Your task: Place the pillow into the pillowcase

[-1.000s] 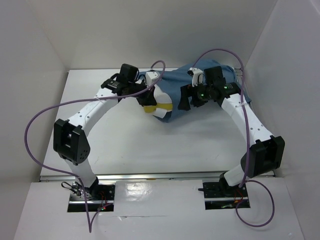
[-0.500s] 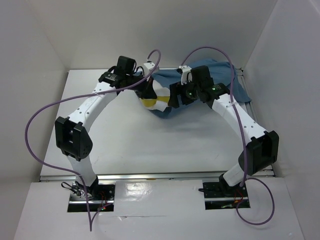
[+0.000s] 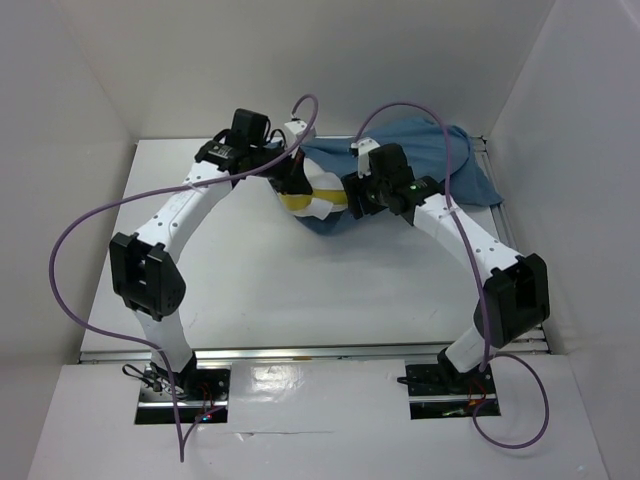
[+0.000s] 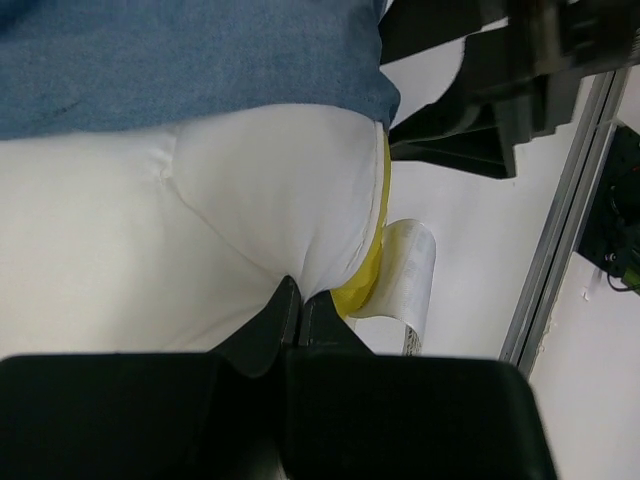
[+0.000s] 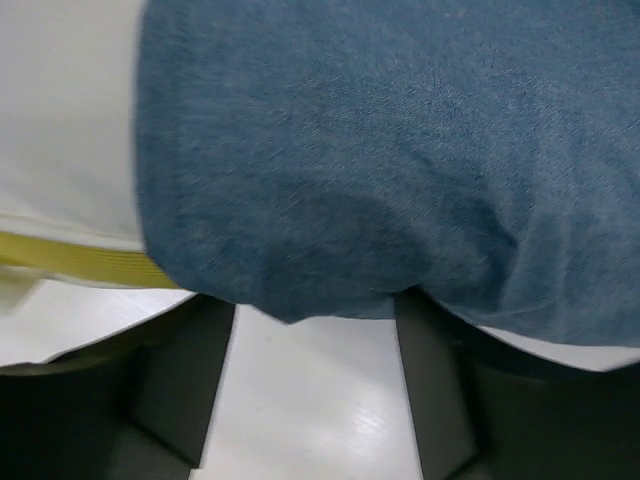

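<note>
Over on your left, the left gripper is pinched tight on a fold of the pillow, right next to the corner where the yellow strip runs. The little white tag pokes out just past that strip, over the table.

Middle of the far side is where the pillow sits. From the top camera you only get a white corner with the yellow edge peeking out of the left end of the pillowcase. The blue cloth bunches over the rest and spreads off toward the far right corner. The left wrist camera shows the blue hem lying across the white, with a fair bit of pillow uncovered below it.

On your right, the right gripper sits just beside that exposed corner, at the near edge of the pillowcase. Its fingers stand apart with bare table between them, nothing clamped. The blue hem sags down right above the gap; can't tell if it touches them.
</note>
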Tool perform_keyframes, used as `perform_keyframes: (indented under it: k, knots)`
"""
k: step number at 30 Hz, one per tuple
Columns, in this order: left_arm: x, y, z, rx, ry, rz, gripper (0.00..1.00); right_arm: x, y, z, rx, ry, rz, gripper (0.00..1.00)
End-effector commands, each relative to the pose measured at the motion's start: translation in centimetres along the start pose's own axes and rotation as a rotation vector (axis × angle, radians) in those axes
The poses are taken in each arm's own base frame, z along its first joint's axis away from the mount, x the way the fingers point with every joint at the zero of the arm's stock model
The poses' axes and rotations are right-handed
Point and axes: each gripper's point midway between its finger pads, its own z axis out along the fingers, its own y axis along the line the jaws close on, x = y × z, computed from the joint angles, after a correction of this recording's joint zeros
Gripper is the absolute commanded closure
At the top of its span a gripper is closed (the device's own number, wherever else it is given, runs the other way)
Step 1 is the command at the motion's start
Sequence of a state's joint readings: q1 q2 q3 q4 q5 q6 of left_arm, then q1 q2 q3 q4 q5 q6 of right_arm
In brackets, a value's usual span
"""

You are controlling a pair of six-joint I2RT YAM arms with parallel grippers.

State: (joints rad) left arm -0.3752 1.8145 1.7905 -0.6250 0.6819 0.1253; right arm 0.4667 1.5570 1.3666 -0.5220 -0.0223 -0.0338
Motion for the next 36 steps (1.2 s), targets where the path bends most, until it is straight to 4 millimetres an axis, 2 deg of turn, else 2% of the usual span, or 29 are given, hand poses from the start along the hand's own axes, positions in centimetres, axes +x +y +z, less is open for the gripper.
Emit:
perform_keyframes:
  k: [1, 3, 4, 6, 7, 8, 9, 10, 13, 14, 15, 16, 18, 19, 20, 22, 24, 25, 26, 27, 28, 30, 31, 32, 34, 36]
  knots:
    - [-5.2, -1.5, -2.5, 0.021, -0.138, 0.083, 1.0, -0.6, -1.8, 1.8, 0.08, -0.042, -0.029, 0.35]
    - [-5.5, -1.7, -2.8, 0.02, -0.145, 0.089, 1.0, -0.7, -2.8, 2.0, 0.091, -0.041, -0.013, 0.52]
    - [-5.5, -1.7, -2.8, 0.019, -0.145, 0.099, 1.0, -1.0, -2.6, 2.2, 0.08, -0.044, -0.013, 0.66]
    - [-5.1, -1.4, -2.7, 0.012, -0.136, 0.091, 1.0, -1.5, -3.3, 2.2, 0.084, -0.052, -0.001, 0.78]
    - [-4.7, -1.4, -2.5, 0.013, -0.129, 0.084, 1.0, -2.1, -2.9, 1.9, 0.062, -0.061, -0.002, 0.84]
    - [-4.9, -1.6, -2.8, 0.012, -0.135, 0.09, 1.0, -2.7, -3.1, 1.7, 0.057, -0.074, 0.003, 0.98]
    - [-4.5, -1.5, -2.6, 0.014, -0.127, 0.083, 1.0, -2.6, -2.6, 1.5, 0.029, -0.063, 0.002, 1.0]
    - [-4.5, -1.5, -2.6, 0.014, -0.127, 0.083, 1.0, -3.2, -2.8, 1.2, 0.021, -0.075, 0.007, 1.0]
    - [-3.8, -1.2, -2.2, 0.006, -0.116, 0.063, 1.0, -5.2, -1.1, -0.8, -0.071, -0.108, 0.0, 1.0]
    - [-3.2, -0.7, -1.8, -0.001, -0.1, 0.05, 1.0, -6.6, -1.1, -1.7, -0.089, -0.136, 0.002, 1.0]
    - [-3.4, -0.7, -1.8, -0.002, -0.107, 0.047, 1.0, -7.4, -0.8, -2.6, -0.104, -0.16, -0.002, 1.0]
    - [-3.0, -0.5, -1.3, 0.0, -0.1, 0.03, 1.0, -8.9, 0.1, -4.1, -0.151, -0.196, -0.012, 1.0]
    - [-2.6, -0.4, -1.0, 0.002, -0.099, 0.0, 1.0, -10.2, 0.8, -5.4, -0.188, -0.232, -0.022, 1.0]
    - [-2.5, -0.1, -1.1, 0.006, -0.106, -0.001, 1.0, -10.8, 1.9, -6.6, -0.247, -0.248, -0.02, 1.0]
    - [-3.0, 0.0, -1.1, 0.004, -0.122, 0.003, 1.0, -12.2, 2.5, -8.0, -0.281, -0.286, -0.033, 1.0]
    - [-3.4, 0.8, -1.0, -0.014, -0.143, -0.021, 1.0, -12.9, 4.6, -9.5, -0.399, -0.291, -0.04, 1.0]
    - [-4.6, 1.4, -1.2, -0.001, -0.196, -0.039, 1.0, -14.2, 5.8, -11.1, -0.471, -0.32, -0.052, 1.0]
    - [-4.6, 2.7, -1.5, 0.0, -0.214, -0.135, 1.0, -13.9, 7.0, -11.3, -0.536, -0.297, -0.048, 1.0]
    - [-4.8, 2.7, -1.8, 0.049, -0.232, -0.182, 1.0, -13.9, 7.8, -11.5, -0.569, -0.289, -0.054, 1.0]
    - [-5.0, 4.4, -2.1, 0.062, -0.266, -0.301, 1.0, -14.0, 8.7, -11.9, -0.599, -0.28, -0.062, 1.0]
    - [-5.2, 5.1, -2.4, 0.082, -0.285, -0.359, 1.0, -13.9, 8.9, -11.9, -0.615, -0.273, -0.061, 1.0]
    - [-4.3, 5.5, -2.4, 0.175, -0.288, -0.495, 1.0, -14.0, 9.5, -11.5, -0.635, -0.259, -0.064, 1.0]
    - [-4.2, 5.9, -3.0, 0.208, -0.301, -0.625, 1.0, -14.0, 9.9, -11.8, -0.643, -0.257, -0.068, 1.0]
    - [-5.2, 5.6, -3.3, 0.238, -0.352, -0.576, 1.0, -13.7, 10.4, -11.3, -0.654, -0.243, -0.071, 1.0]
    - [-4.3, 5.0, -3.0, 0.284, -0.326, -0.69, 1.0, -14.0, 11.0, -11.0, -0.659, -0.243, -0.08, 1.0]
    - [-4.9, 4.2, -3.4, 0.34, -0.361, -0.692, 1.0, -14.2, 12.3, -10.1, -0.674, -0.236, -0.095, 1.0]
